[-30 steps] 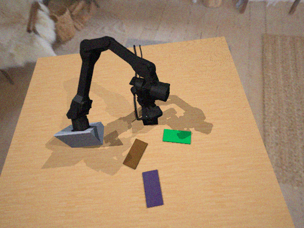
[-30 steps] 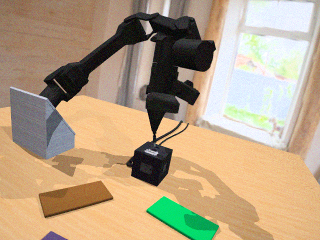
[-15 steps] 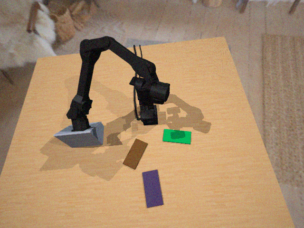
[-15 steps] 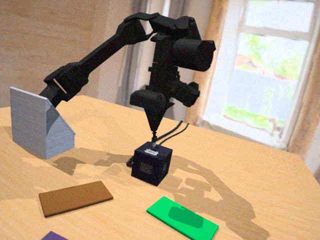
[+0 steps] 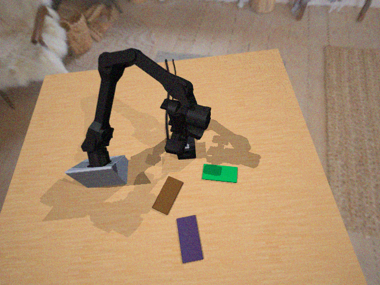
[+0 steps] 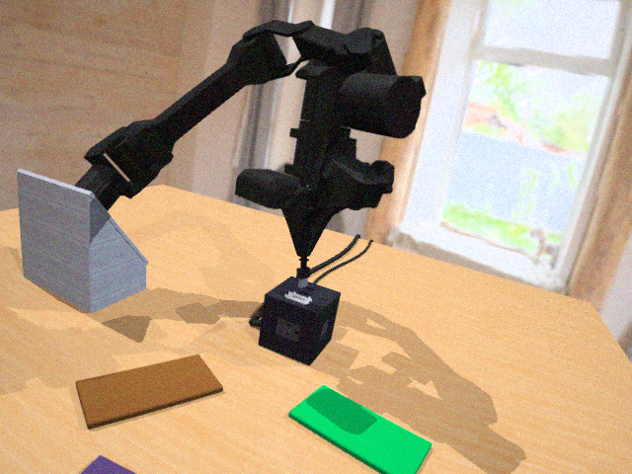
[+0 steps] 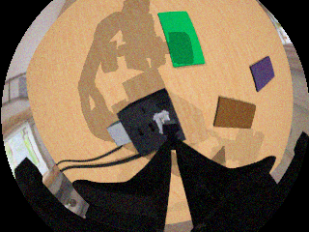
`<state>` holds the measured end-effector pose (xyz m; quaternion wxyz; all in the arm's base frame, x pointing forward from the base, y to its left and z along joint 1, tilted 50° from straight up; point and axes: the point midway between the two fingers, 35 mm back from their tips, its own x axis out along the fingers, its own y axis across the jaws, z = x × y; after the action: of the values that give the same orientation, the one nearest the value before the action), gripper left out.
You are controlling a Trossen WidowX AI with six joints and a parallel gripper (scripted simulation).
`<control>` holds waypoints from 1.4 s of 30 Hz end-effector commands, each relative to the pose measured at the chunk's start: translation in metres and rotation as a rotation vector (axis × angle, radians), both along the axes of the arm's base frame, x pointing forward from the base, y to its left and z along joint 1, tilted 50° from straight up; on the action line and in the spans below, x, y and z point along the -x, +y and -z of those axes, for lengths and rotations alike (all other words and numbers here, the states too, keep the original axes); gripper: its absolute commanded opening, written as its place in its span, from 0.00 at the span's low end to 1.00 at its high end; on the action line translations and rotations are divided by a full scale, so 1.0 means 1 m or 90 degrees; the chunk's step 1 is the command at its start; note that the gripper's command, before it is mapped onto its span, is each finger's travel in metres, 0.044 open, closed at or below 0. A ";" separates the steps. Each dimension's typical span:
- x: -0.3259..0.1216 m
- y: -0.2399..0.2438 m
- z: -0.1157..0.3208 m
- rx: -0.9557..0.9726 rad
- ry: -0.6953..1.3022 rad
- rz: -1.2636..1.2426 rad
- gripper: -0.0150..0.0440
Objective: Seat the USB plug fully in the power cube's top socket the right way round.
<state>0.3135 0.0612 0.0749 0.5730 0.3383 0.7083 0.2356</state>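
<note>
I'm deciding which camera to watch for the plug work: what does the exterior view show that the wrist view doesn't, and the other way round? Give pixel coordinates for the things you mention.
Only the exterior view: the grey wedge-shaped base (image 6: 55,245) and the plug's metal end (image 6: 302,281) at the cube's top.

Only the wrist view: the whole purple slab (image 7: 263,73), cut off in the exterior view.

Both: the power cube (image 6: 285,326) (image 7: 140,111), its white marking, the jaws shut on the plug, the green slab (image 6: 393,443) (image 7: 193,36) and the brown slab (image 6: 147,390) (image 7: 235,113).
</note>
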 end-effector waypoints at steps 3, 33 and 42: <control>0.000 0.000 0.000 0.012 0.079 0.069 0.25; 0.000 0.000 0.000 0.070 0.454 0.395 0.25; 0.000 0.000 0.000 0.087 0.566 0.493 0.25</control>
<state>0.3135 0.0612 0.0748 0.3118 0.5878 0.7271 -0.1692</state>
